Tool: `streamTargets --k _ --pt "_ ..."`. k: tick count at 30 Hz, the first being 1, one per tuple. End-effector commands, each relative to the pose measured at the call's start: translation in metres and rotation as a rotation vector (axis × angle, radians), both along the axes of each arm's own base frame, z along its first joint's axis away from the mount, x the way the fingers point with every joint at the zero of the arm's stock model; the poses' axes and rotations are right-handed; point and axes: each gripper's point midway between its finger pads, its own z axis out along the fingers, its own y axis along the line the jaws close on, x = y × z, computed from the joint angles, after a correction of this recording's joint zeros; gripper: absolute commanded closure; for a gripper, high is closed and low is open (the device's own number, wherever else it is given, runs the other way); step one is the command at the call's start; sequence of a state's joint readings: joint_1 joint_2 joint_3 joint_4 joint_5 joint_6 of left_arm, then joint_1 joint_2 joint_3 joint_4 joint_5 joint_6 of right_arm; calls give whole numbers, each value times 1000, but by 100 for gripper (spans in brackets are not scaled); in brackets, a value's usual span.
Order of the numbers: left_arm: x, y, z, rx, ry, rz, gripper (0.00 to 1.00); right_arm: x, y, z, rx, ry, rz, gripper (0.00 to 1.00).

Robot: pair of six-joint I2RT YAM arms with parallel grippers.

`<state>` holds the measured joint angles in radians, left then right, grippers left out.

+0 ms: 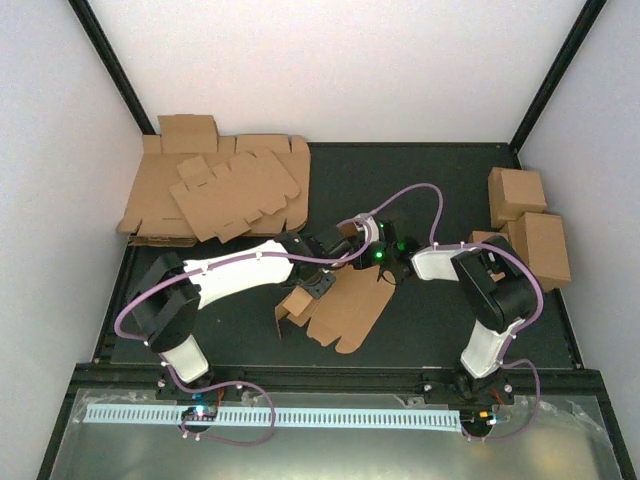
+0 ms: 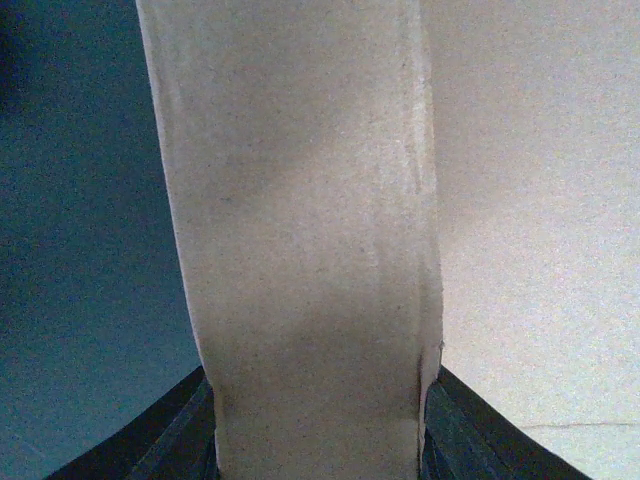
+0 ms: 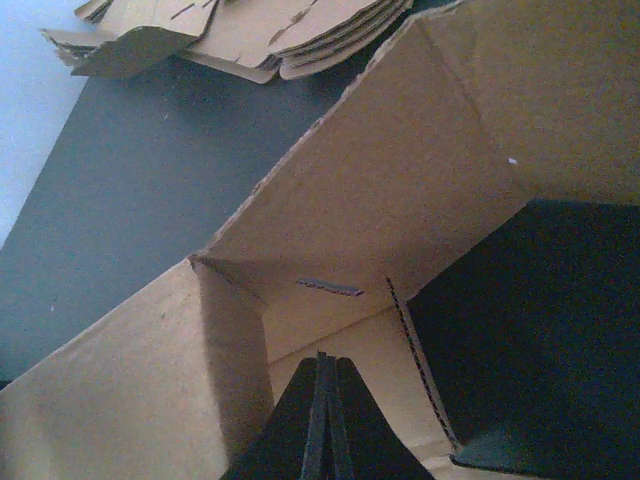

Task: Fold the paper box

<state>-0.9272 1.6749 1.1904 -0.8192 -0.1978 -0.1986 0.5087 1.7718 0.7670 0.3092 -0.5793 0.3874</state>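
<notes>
The paper box [image 1: 352, 303] lies partly folded at the middle of the black mat, its left flap standing up. My left gripper [image 1: 313, 283] is shut on that flap. In the left wrist view the brown flap [image 2: 300, 250] fills the gap between my dark fingers [image 2: 180, 430], and the left gripper [image 2: 320, 425] is pinched across its width. My right gripper [image 1: 358, 240] is at the box's far end. In the right wrist view the right gripper [image 3: 322, 375] is shut and empty, its tips pointing into an inner corner of the box [image 3: 400, 190].
A thick heap of flat cardboard blanks [image 1: 220, 190] lies at the back left; it also shows in the right wrist view [image 3: 250, 30]. Folded brown boxes [image 1: 530, 225] stand at the right edge. White walls close in the sides and back.
</notes>
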Motion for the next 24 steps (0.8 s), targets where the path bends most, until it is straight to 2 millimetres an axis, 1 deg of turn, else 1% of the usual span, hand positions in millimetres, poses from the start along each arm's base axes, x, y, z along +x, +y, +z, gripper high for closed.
streamTargets --k 1,5,11,15,17,19,21,24 --pt "-4 -11 -1 -34 20 -23 57 -16 16 11 77 8 84 98" --pt "-4 -11 -2 -32 21 -22 57 -13 15 13 68 2 72 98" --pt "-5 -10 -5 -21 27 -22 57 -20 25 32 185 45 94 98" --pt "-5 -8 -8 -10 30 -18 57 -23 27 42 248 74 87 98" --pt "-5 -8 -8 -10 28 -18 57 -20 25 40 228 70 71 98" --pt "-5 -8 -7 -9 25 -15 57 -16 19 32 177 65 40 98" --pt "-5 -7 -7 -5 24 -12 57 -16 13 24 128 69 16 98" --pt "-4 -6 -7 0 22 -9 57 -17 6 19 102 62 -5 98"
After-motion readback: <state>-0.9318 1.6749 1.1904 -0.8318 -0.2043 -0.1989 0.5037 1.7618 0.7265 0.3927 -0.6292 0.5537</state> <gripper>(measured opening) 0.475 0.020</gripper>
